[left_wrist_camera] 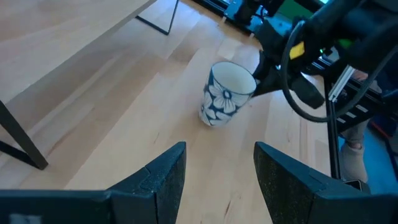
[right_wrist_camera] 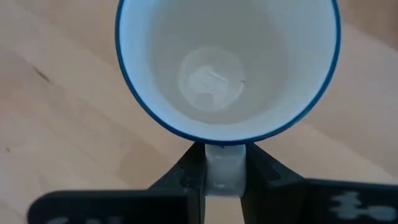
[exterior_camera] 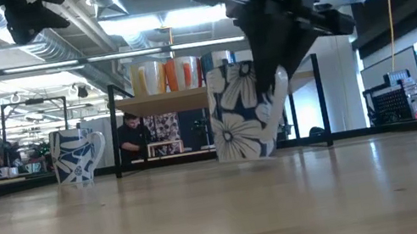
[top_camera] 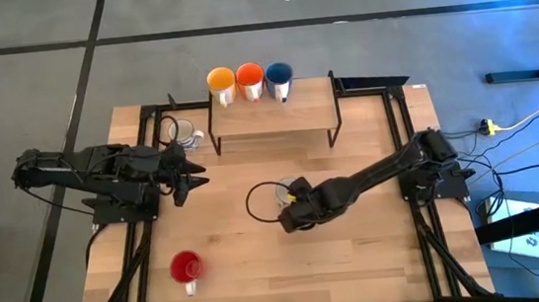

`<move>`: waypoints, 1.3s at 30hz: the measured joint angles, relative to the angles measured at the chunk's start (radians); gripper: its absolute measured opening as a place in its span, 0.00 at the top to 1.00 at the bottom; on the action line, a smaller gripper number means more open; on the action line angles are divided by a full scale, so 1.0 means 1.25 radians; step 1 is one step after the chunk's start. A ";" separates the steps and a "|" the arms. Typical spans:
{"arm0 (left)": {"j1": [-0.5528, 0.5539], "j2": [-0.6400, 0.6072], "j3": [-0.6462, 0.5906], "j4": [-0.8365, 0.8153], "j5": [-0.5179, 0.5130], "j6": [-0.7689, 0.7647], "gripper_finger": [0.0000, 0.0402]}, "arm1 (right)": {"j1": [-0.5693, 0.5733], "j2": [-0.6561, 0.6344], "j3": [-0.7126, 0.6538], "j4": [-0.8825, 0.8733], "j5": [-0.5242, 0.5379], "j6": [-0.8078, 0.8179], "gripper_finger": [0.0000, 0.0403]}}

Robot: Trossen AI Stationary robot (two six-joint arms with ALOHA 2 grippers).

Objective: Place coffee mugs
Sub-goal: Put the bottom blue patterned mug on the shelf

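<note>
A white mug with a blue flower pattern point(top_camera: 291, 191) point(exterior_camera: 244, 111) point(left_wrist_camera: 225, 93) point(right_wrist_camera: 227, 68) is near the table's middle, with my right gripper point(top_camera: 295, 206) point(right_wrist_camera: 222, 163) shut on it. My left gripper point(top_camera: 201, 180) point(left_wrist_camera: 219, 149) is open and hovers to the mug's left, pointing at it. Yellow point(top_camera: 220, 81), orange point(top_camera: 249, 77) and dark blue point(top_camera: 279, 75) mugs stand on the shelf. A red mug point(top_camera: 187, 267) stands upright near the table's front. A second white-and-blue mug point(top_camera: 184, 132) point(exterior_camera: 77, 155) stands left of the shelf. My right gripper pinches the flowered mug's handle point(right_wrist_camera: 222, 171) between its two fingers point(right_wrist_camera: 261, 168), coming slanting down from the table's right. The mug is about upright with its mouth up. Whether its lower edge point(exterior_camera: 241, 156) rests on the table or hangs just above it, I cannot tell.
A low wooden shelf on a dark metal frame point(top_camera: 275, 121) stands at the table's far middle, with bare board in front of the three mugs. A black cable point(top_camera: 254, 200) loops beside the held mug. People show in the room behind point(exterior_camera: 133, 139).
</note>
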 joint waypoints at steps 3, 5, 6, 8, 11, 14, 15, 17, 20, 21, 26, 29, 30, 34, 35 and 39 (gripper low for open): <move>0.000 0.000 0.000 0.000 0.000 0.000 0.54 | 0.002 0.002 0.000 0.002 -0.013 -0.001 0.90; 0.000 0.000 0.000 0.000 -0.001 0.000 0.54 | 0.002 0.002 0.000 0.003 -0.012 -0.001 0.90; 0.000 0.000 0.000 0.000 -0.001 0.000 0.54 | 0.001 0.002 0.000 0.001 -0.011 -0.002 0.89; 0.000 0.000 0.000 0.000 -0.001 0.000 0.54 | 0.001 0.002 0.000 0.002 -0.009 -0.006 0.88; 0.000 0.000 0.000 0.000 -0.001 0.001 0.54 | 0.001 0.001 -0.007 0.010 -0.008 -0.009 0.87; 0.000 0.000 0.000 0.000 -0.003 0.002 0.54 | 0.001 0.001 -0.016 0.017 -0.001 -0.010 0.89; 0.000 0.000 0.000 0.000 -0.005 0.002 0.54 | 0.001 0.001 -0.016 0.017 0.001 -0.010 0.89; 0.000 0.000 0.000 -0.001 -0.008 0.003 0.54 | 0.001 0.001 -0.016 0.019 0.005 -0.010 0.89; 0.000 0.000 0.000 -0.001 -0.011 0.003 0.54 | 0.001 0.001 -0.016 0.032 0.006 -0.010 0.84; 0.000 0.000 0.000 -0.001 -0.013 0.003 0.54 | 0.001 0.001 -0.016 0.034 0.007 -0.010 0.81; 0.000 0.000 0.000 -0.001 -0.015 0.006 0.54 | 0.001 0.001 -0.016 0.060 0.010 -0.011 0.65; 0.000 0.000 0.000 -0.001 -0.015 0.007 0.54 | 0.001 0.001 -0.016 0.071 0.011 -0.028 0.57; 0.000 0.000 0.000 -0.001 -0.015 0.007 0.54 | 0.001 0.000 -0.016 0.072 0.014 -0.031 0.55; 0.000 0.000 0.000 0.002 -0.014 0.006 0.54 | 0.005 -0.036 0.020 0.020 0.036 -0.089 0.49; 0.000 0.004 0.000 0.006 -0.011 0.006 0.54 | 0.012 -0.056 0.032 0.007 0.046 -0.108 0.48; 0.000 0.045 0.000 0.021 0.015 0.020 0.54 | 0.049 -0.122 0.047 -0.041 0.100 -0.195 0.47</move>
